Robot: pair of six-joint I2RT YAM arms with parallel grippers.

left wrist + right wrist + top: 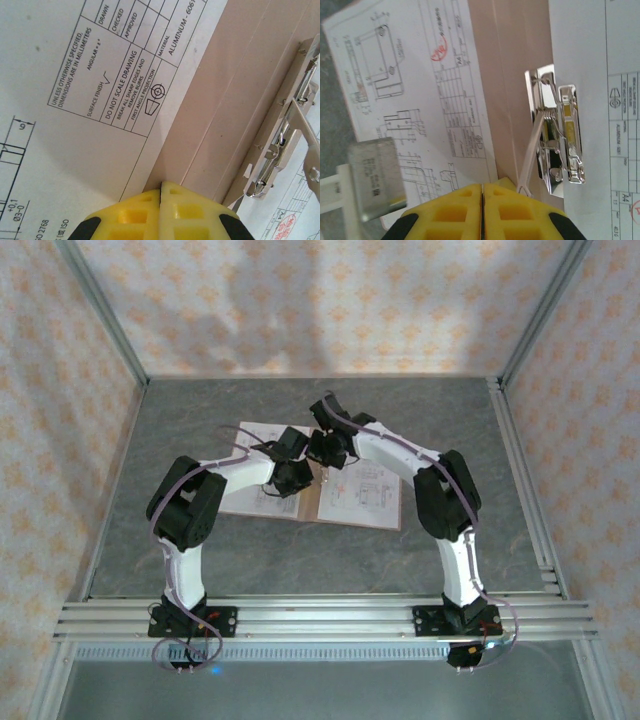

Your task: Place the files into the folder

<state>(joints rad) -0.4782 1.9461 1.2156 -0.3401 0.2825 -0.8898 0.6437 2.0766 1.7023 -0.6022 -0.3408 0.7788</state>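
My left gripper (160,202) is closed, most likely on something thin, and my right gripper (482,202) is nearly closed on nothing. On the open folder (512,75), the metal clip (563,135) lies just ahead-right of the right gripper, lengthwise straight ahead.

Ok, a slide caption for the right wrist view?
Right pincer nearly shut over the open folder spine, beside its metal clip, files lying on either side.

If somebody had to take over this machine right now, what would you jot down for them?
Left end effector: shut, low over the open folder next to a sheet.
Right end effector: nearly shut, just beside the metal clip.
Files: printed sheets lie on both halves of the folder.
Done: the sheets are on the folder.
Left: probably gather them at the clip and close the cover.
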